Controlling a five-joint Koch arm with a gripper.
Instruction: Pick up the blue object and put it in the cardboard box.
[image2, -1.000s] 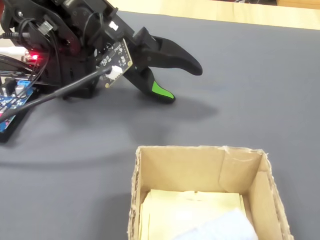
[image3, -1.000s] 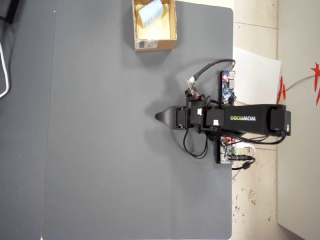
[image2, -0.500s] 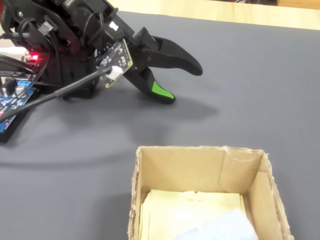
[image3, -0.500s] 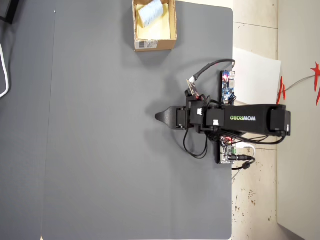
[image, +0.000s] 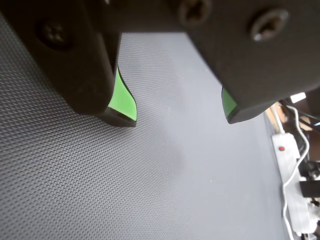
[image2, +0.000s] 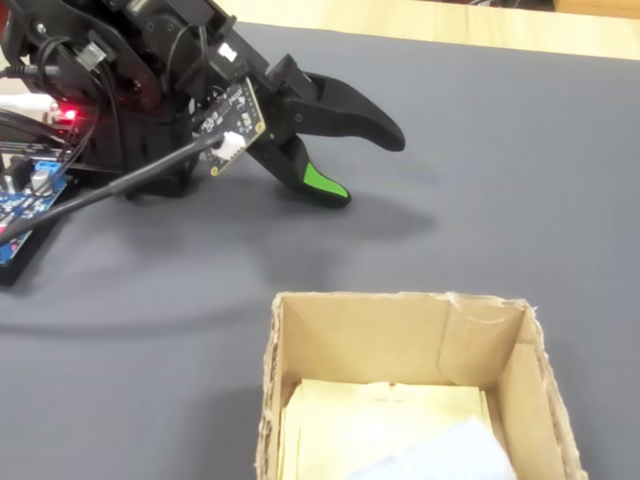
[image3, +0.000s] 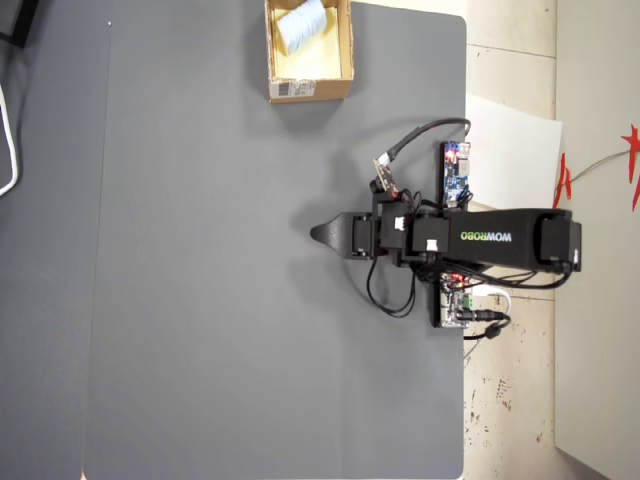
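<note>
Grey mat (image3: 220, 300); arm (image3: 500, 238) marked WOWROBO; cardboard box (image3: 345, 50) white-labelled.

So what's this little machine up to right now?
It's a small robot arm whose job is to put a blue roll into a cardboard box. The roll already lies inside the box, at the far edge of the grey mat. The arm is folded low over the mat, well away from the box, and its hand is open and empty, with only bare mat between the fingers in the wrist view.
</note>
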